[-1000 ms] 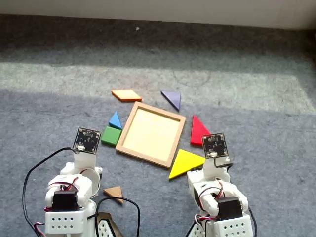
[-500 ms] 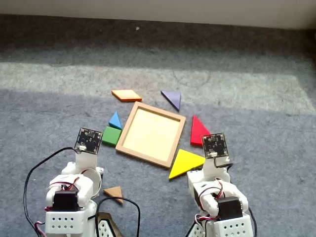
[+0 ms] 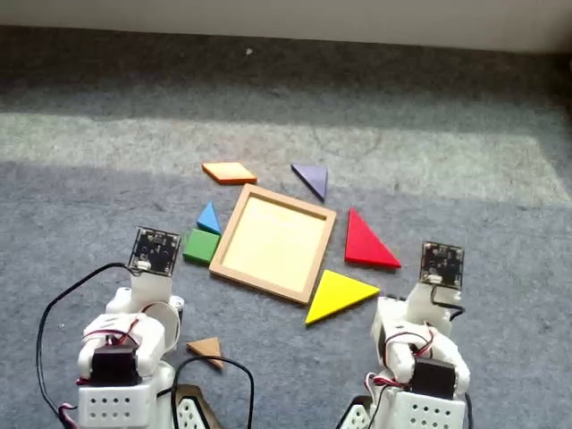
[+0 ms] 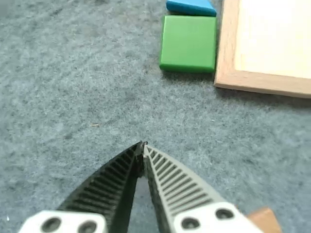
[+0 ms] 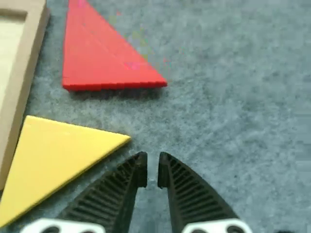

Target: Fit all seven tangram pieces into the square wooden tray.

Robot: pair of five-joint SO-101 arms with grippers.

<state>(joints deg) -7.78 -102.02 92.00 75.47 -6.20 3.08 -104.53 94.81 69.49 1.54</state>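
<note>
**Seven Tangram Pieces Ring the Tray as Two Arms Wait at the Near Edge**

The square wooden tray point(image 3: 231, 231) sits turned at an angle in the middle of the grey, carpet-covered tabletop point(image 3: 465, 179), with all seven pieces lying outside it. On the far side are an orange parallelogram point(image 3: 229, 172) and a purple triangle point(image 3: 312, 178), each a little apart from the rim. On the left arm's side, a green square point(image 3: 201, 246) lies just beside the tray's edge, with a small blue triangle point(image 3: 209, 219) just beyond it. On the other side, a large red triangle point(image 3: 365, 243) lies near the tray's right corner. A large yellow triangle point(image 3: 338, 294) lies just beside the tray's near edge, its long point aimed toward the right arm. A small brown triangle point(image 3: 207, 349) lies well apart from the tray, close to the left arm's base.

The left tool point(image 4: 143, 145) is clenched, its ribbed fingers meeting at the tips, and it grips nothing. It is over bare carpet, short of the green square. The right tool point(image 5: 152, 167) has its fingers a narrow slit apart, with nothing between them. It is over the carpet just beside the yellow triangle's point, with the red triangle farther ahead.
</note>
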